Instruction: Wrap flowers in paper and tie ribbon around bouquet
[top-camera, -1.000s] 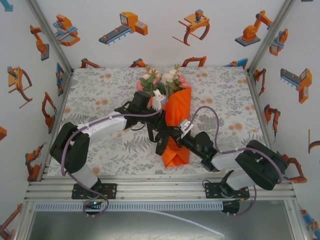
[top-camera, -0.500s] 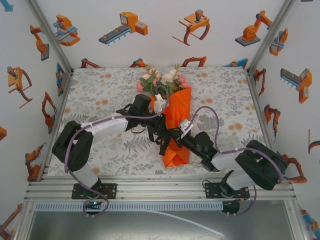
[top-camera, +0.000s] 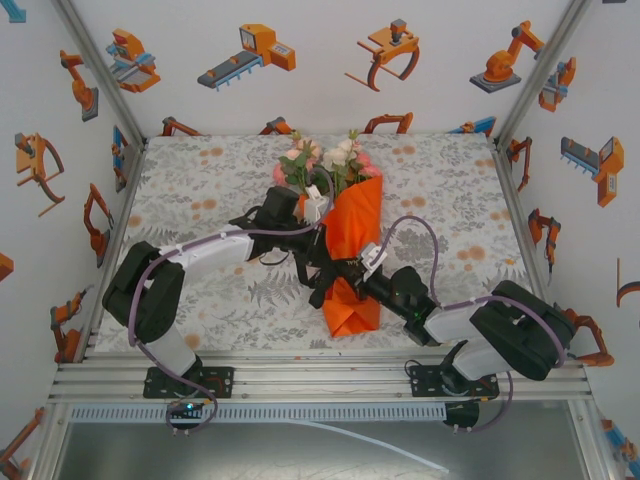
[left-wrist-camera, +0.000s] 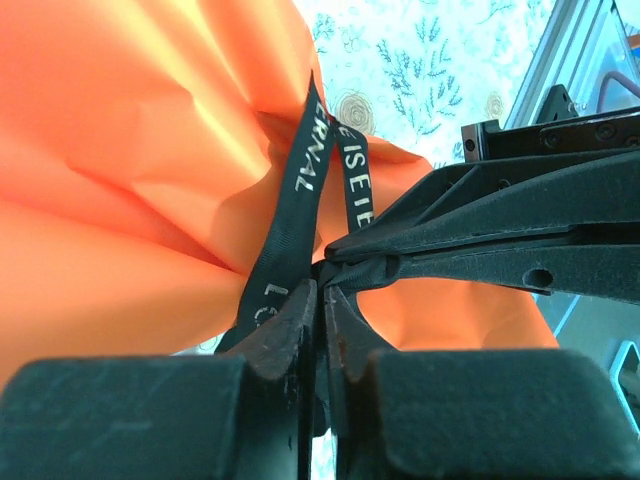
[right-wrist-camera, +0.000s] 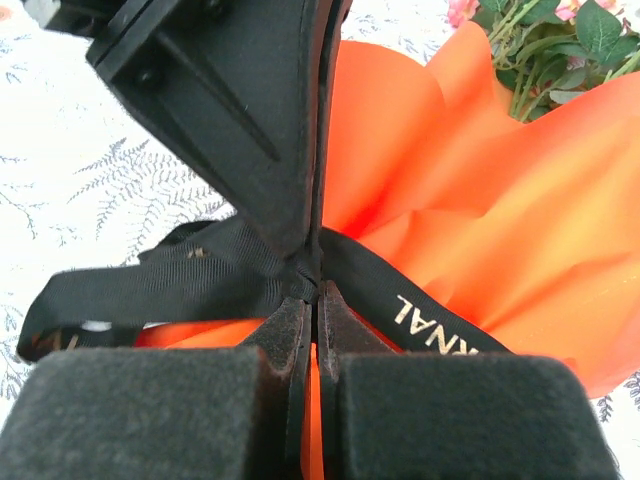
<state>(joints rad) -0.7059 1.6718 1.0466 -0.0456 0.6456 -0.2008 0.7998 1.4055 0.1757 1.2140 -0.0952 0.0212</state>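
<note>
Both the left tool (left-wrist-camera: 320, 288) and right tool (right-wrist-camera: 312, 292) pinch shut on the narrow black fabric ribbon (left-wrist-camera: 300, 170) against the bright orange paper (left-wrist-camera: 120, 150), so we can tighten it.

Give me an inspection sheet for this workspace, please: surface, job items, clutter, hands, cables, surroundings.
Surface: grey leaf-print tablecloth, flat.
Job's things: pink and white roses wrapped in bright orange paper cone; black fabric ribbon crossing the cone.
Clutter: nothing seen.
Hands: left hand and right hand both shut on the ribbon, tips meeting.
Cables: purple-grey cables loop along both arms.
Surroundings: white walls with orange robot cartoons; aluminium frame.
</note>
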